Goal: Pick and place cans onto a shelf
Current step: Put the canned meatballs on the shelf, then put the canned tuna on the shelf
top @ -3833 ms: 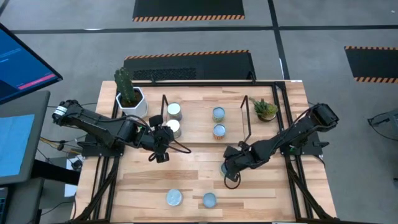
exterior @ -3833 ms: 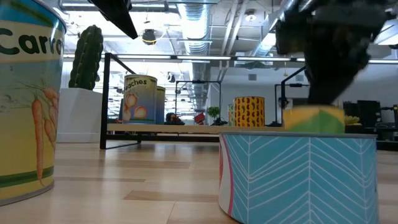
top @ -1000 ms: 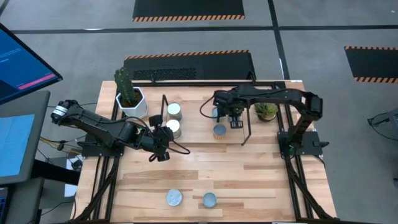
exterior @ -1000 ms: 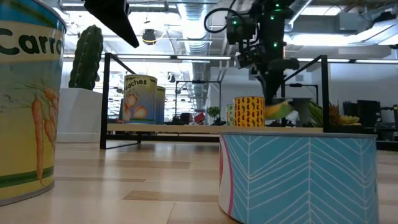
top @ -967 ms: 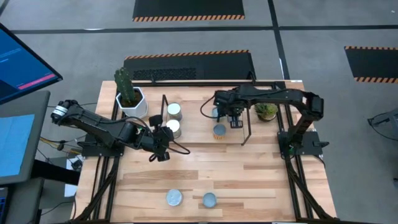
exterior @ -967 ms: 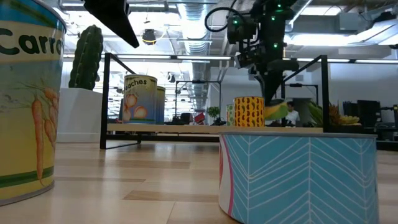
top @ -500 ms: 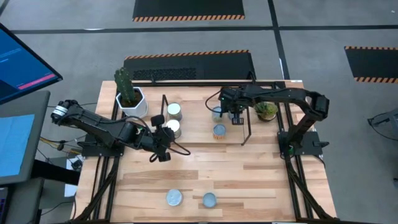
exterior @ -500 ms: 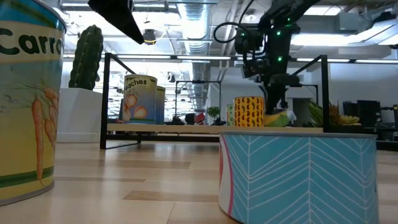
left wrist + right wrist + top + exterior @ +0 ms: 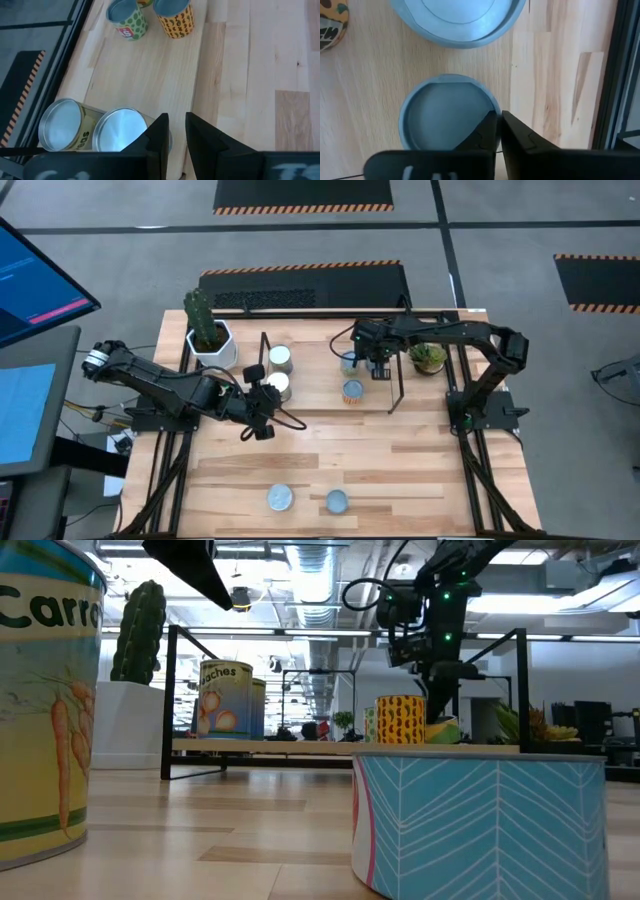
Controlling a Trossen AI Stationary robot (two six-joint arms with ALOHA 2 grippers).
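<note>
Overhead, the shelf (image 9: 330,370) holds two silver-topped cans (image 9: 279,372) at its left end and teal-topped cans (image 9: 352,391) toward its right; two more cans (image 9: 281,498) stand on the table (image 9: 420,470) near its front edge. The right gripper (image 9: 381,370) sits just above a teal-topped can (image 9: 447,117) inside the shelf, fingers (image 9: 512,132) nearly together at its rim, gripping nothing visible; the left gripper (image 9: 262,423) waits beside the silver cans, its narrow-gapped fingers (image 9: 159,134) empty.

Pale wood, smooth and faintly glossy in jointed strips, is being shown by the table (image 9: 420,470). Brushed metal lids and glossy printed paper labels are being shown by the cans (image 9: 124,131). The shelf (image 9: 345,690) is being seen as thin matt black metal rod.
</note>
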